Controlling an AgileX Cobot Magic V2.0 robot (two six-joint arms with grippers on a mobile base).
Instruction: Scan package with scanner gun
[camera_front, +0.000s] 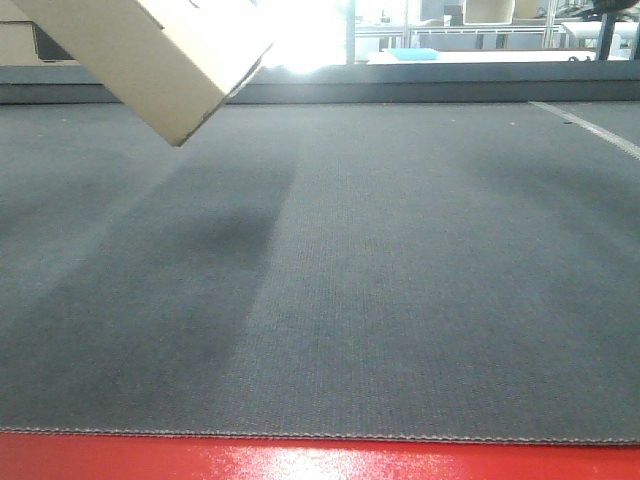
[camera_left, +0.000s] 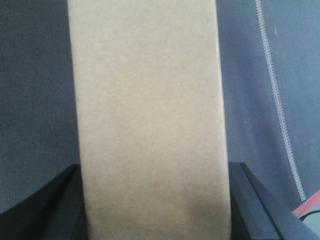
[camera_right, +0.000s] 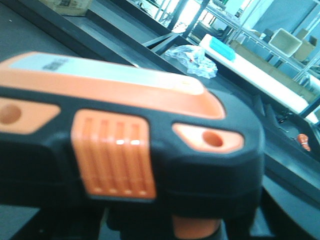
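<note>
Left gripper (camera_left: 152, 205): my jaws are spread wide across the package (camera_left: 150, 115) and clamped on it, with dark fingers (camera_left: 52, 205) against its flanks at 8 and 4 o'clock. In the front view the package (camera_front: 150, 55) sits at 11 o'clock, tilted, one corner down, clear of the grey mat (camera_front: 400, 280). Right wrist view: scanner gun (camera_right: 125, 145) fills the frame, close under my camera. The right gripper is hidden beneath it, so I cannot tell its grip. Crumpled clear plastic (camera_right: 192, 56) at 12 o'clock

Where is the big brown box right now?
The package hangs tilted in the air at the front view's upper left, above the grey mat, clamped by the left gripper.
</note>
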